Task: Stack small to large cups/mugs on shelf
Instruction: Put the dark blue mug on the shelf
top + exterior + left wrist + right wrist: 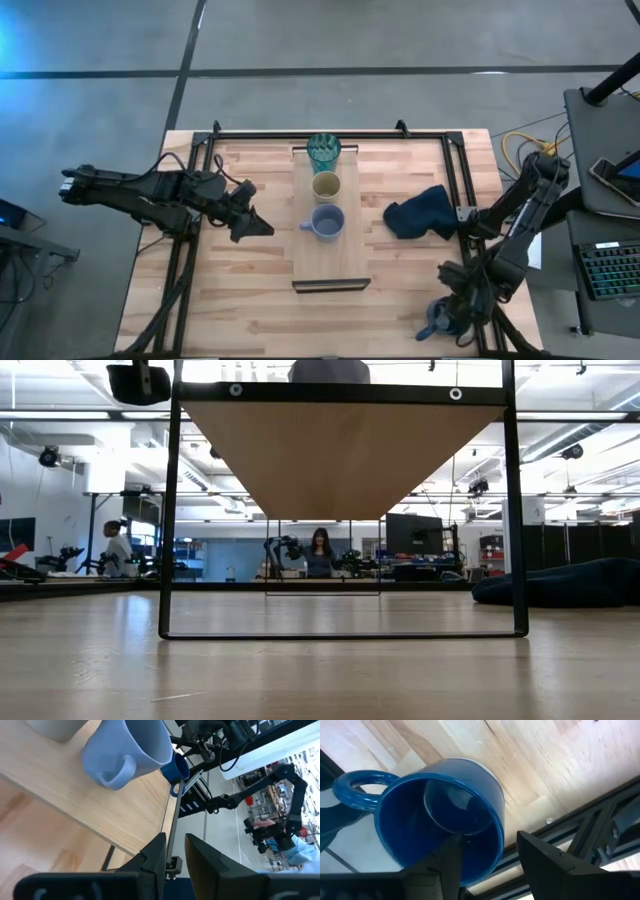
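The shelf [331, 262] is a light-wood board raised on a black frame at the table's middle. On it stand, from far to near, the teal ribbed glass [323, 152], the tan cup [326, 186] and the pale blue-grey mug [327, 223], whose handle points toward the table's left edge. The dark blue mug [437, 322] stands on the tabletop near the near right corner. My right gripper [490, 845] is open over it, with one finger inside the mug and one outside its wall [499, 837]. My left gripper [252, 222] hovers left of the shelf, its fingers a narrow gap apart.
A dark navy cloth [420, 212] lies crumpled on the tabletop right of the shelf. The shelf's black frame legs [168, 510] stand on the table. Black rails [455, 180] run along the table's sides. People [322, 550] are in the room far behind.
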`<state>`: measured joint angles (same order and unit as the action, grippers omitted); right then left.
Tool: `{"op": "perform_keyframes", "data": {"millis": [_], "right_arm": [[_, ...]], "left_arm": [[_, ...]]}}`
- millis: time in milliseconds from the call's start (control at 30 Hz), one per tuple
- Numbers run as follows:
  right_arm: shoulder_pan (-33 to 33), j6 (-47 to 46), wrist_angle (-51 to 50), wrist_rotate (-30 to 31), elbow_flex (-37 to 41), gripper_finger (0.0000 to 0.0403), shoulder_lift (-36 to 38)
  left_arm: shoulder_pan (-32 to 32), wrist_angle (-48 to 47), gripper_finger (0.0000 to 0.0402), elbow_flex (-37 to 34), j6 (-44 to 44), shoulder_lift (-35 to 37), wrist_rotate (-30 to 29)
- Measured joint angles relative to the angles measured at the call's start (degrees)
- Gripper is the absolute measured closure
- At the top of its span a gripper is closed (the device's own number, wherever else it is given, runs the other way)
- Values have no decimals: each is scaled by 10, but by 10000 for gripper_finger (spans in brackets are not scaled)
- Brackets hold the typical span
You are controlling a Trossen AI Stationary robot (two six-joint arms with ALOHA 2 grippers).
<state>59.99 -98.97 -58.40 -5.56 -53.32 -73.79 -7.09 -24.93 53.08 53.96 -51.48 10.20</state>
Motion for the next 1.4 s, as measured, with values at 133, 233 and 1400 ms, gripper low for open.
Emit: {"op": "perform_keyframes", "data": {"millis": [133, 233, 1400], "right_arm": [[0, 17, 4, 1, 0, 225, -20], [0, 32, 5, -1, 1, 225, -36], [4, 18, -23, -23, -49, 388, -13]], "left_arm": [[0, 1, 345, 0, 15, 0, -2], [0, 4, 345, 0, 27, 0, -2], [0, 38, 345, 0, 26, 0, -5]]}}
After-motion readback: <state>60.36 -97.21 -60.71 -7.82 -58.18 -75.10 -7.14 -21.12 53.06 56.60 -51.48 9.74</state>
